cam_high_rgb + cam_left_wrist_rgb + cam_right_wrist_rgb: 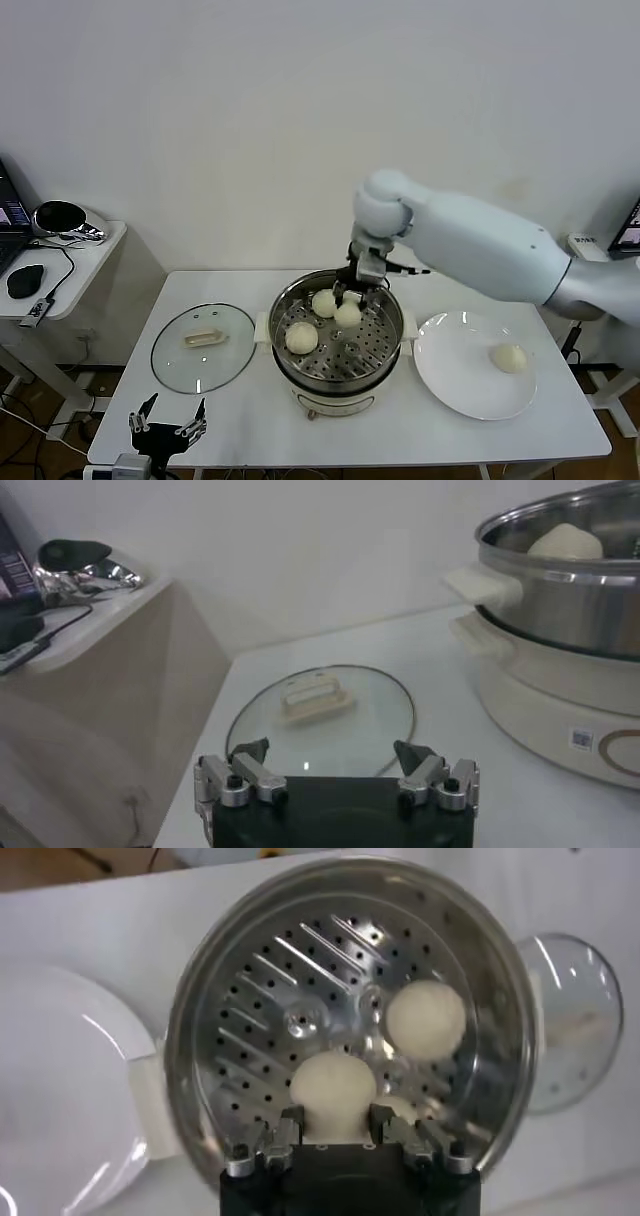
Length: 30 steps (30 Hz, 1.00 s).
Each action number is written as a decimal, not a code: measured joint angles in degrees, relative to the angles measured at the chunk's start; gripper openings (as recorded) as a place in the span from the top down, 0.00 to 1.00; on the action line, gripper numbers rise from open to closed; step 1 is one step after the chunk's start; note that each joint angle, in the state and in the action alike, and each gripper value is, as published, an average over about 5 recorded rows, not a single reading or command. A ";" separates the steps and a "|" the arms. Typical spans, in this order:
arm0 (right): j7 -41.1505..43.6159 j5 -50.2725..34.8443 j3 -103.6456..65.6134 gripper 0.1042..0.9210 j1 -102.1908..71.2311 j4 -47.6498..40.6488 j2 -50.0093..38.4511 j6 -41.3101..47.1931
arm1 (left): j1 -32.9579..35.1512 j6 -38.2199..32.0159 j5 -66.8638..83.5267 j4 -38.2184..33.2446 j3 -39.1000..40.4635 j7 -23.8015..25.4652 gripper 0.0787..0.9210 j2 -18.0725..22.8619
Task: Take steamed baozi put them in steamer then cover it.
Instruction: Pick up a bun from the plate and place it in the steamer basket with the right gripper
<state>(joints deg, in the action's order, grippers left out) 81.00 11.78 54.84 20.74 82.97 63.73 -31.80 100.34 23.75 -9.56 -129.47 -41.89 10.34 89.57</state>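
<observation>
White table [250, 420] against a plain white wall. We count three steamed baozi [301, 337], two on the perforated tray of the steamer [385, 350] at table centre and one held above it; a fourth bun [510, 358] lies on the white plate [450, 375] to its right. The right gripper [350, 291] hangs over the far side of the pot, fingers narrowly set around one bun [333, 1087]. The cover [175, 360] rests flat to the left. The left gripper [168, 427], spread wide, is parked at the near edge. Risk: lifting away before fully letting go could drag that bun against its neighbours.
</observation>
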 measured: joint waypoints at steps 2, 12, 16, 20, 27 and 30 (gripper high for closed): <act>-0.02 -0.20 0.90 0.61 -0.07 0.89 0.31 0.23 | 0.04 0.00 -0.01 -0.21 0.14 0.02 0.12 0.15; -0.34 -0.75 3.96 0.61 -1.51 3.65 1.13 1.31 | -0.30 0.00 0.04 -0.28 0.30 0.01 0.12 0.46; -0.54 -0.97 4.65 0.61 -2.07 4.40 0.81 1.73 | -0.60 -0.04 0.04 0.02 0.49 -0.15 0.12 0.59; -0.71 -1.05 4.91 0.60 -2.80 4.77 0.60 2.09 | -1.00 -0.08 0.00 0.42 0.74 -0.20 0.12 0.53; -1.09 -2.01 4.78 0.44 -3.02 5.52 0.22 2.75 | -1.37 -0.01 0.00 0.55 0.69 0.02 0.12 0.32; -1.11 -2.64 4.43 0.34 -2.67 6.16 -0.29 3.11 | -1.42 0.00 -0.01 0.65 0.79 0.06 0.12 0.39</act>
<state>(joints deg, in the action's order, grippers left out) 79.89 9.14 59.27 18.07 89.13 63.44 -28.69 98.92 23.75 -9.57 -128.82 -41.10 10.40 89.96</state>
